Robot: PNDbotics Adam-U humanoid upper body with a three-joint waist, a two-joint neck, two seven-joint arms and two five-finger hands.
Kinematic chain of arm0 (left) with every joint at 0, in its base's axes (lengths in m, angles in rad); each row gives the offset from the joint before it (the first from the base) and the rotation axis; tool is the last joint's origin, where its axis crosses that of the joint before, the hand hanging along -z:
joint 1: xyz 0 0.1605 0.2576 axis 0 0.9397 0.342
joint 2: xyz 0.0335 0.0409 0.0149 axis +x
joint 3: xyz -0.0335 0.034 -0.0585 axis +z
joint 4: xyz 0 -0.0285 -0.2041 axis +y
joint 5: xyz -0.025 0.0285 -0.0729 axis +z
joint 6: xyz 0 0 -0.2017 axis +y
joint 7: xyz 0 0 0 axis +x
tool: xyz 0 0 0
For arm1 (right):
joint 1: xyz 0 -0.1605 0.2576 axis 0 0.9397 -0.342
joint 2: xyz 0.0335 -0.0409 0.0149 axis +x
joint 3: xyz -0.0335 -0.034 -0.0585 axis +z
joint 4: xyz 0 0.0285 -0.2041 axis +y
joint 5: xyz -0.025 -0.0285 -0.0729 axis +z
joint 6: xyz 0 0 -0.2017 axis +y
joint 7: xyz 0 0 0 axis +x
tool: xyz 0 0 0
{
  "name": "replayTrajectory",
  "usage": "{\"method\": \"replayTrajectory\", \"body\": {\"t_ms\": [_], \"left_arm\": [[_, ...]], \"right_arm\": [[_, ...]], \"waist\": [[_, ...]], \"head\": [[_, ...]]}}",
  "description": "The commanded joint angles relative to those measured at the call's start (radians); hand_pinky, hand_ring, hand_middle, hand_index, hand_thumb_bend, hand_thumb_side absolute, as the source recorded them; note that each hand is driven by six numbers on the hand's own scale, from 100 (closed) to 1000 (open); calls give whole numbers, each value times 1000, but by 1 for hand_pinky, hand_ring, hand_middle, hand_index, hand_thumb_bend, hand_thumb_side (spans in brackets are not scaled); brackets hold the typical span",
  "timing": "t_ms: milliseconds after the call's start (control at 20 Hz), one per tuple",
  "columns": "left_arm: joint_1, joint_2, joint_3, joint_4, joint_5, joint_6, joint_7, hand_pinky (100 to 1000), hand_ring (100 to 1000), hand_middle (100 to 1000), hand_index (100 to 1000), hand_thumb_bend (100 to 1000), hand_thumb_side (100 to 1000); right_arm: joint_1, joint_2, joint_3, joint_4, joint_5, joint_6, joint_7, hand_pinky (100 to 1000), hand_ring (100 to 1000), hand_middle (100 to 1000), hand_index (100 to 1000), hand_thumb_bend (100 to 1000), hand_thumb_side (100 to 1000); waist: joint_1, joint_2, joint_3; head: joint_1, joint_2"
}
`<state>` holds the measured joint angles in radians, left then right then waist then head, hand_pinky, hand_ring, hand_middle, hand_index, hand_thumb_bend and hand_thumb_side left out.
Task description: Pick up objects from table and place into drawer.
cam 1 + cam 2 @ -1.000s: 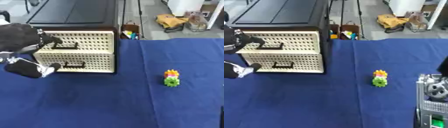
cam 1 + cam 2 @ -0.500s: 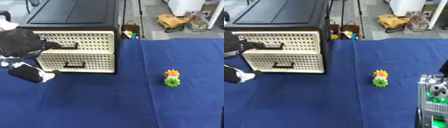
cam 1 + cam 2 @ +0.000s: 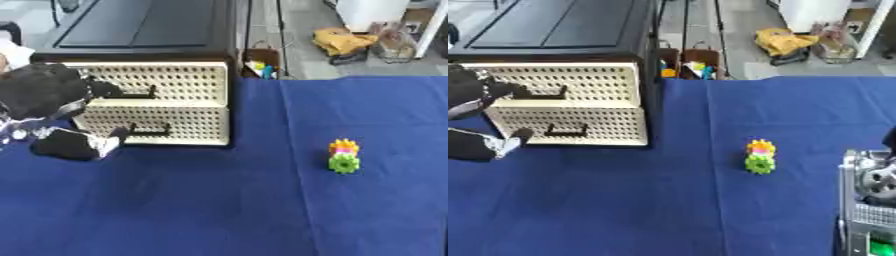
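- The right hand (image 3: 877, 200) was seen at 4 o'clock; its fingers could not be told.
- The toy (image 3: 343, 155) lay ungrasped at 3 o'clock on the desk (image 3: 219, 210).
- The left hand (image 3: 61, 107) was nearly closed at the upper drawer handle (image 3: 140, 93), at 10 o'clock; a slipped hold could leave the drawer (image 3: 153, 82) closed.

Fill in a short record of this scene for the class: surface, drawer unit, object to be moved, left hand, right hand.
surface: table under a dark blue cloth
drawer unit: cream perforated fronts in a black case, two drawers, at the table's far left; the upper one looks slightly out
object to be moved: stack of toy gears, orange, pink and green, standing alone right of centre
left hand: black hand at the upper drawer's handle; grip not clear
right hand: only a silver and black part at the lower right edge; fingers not seen
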<state>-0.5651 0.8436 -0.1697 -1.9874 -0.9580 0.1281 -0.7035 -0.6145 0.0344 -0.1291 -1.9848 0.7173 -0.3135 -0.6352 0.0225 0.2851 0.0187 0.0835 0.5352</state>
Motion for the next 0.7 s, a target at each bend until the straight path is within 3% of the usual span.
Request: {"method": "replayTrajectory", "body": {"t_ms": [50, 700], "left_arm": [[-9, 35, 6, -13, 20, 37, 25, 100, 100, 100, 872, 194, 743], [-13, 40, -7, -13, 38, 95, 32, 100, 100, 116, 891, 194, 762]], "right_arm": [[-8, -15, 3, -15, -6, 0, 5, 657, 530, 490, 761, 100, 1000], [-9, -18, 1, -15, -15, 5, 8, 660, 531, 487, 757, 100, 1000]], "waist": [[3, -14, -1], [4, -6, -10]], "head": [[3, -7], [8, -16]]}}
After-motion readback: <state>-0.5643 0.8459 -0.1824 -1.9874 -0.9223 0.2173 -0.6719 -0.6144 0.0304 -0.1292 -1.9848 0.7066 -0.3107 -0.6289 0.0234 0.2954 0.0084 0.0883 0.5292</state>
